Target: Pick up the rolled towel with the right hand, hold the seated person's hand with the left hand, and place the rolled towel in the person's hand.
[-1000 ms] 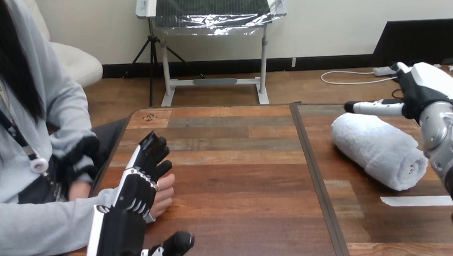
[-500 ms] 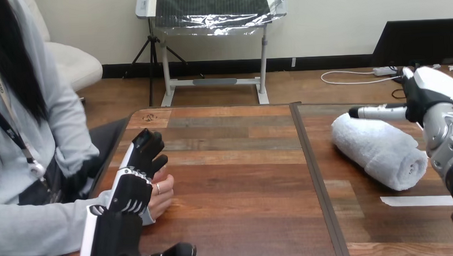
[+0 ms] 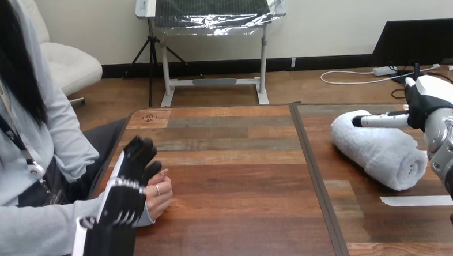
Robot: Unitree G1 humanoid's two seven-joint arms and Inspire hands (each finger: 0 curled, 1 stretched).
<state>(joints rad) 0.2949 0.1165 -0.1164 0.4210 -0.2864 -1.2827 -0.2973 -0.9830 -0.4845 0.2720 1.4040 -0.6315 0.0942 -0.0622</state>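
At the left edge of the table, close to the near-left corner: the person's hand, loosely curled, resting on the wood. Over it and against its left side, the left hand, reaching forward from the near edge with its back turned to the left. Fingers relaxed and nearly straight, pointing toward the far edge, laid along the person's hand and a little past it. Not seen curled round it, so released rather than clasping. Touching or merely overlapping: cannot tell.

Right of the middle, a dark seam running from far edge to near edge, splitting the top into a left and a right part.

On the right part, the towel: white, rolled, lying flat on the wood. Slanted from the far side, a little right of the seam, down toward the right edge, with its spiral end facing near and right. Well apart from the person's hand, seam in between.

Above the towel's far end, toward the far-right corner, the right hand: white shell up, one straight finger stretched leftward across the top of the roll. Touching the cloth or just above it: cannot tell. Not wrapped round the towel; released, nothing grasped. Right arm down along the right edge, just beside the roll.

By the right edge, nearer than the towel and apart from it, a strip of white tape flat on the wood.
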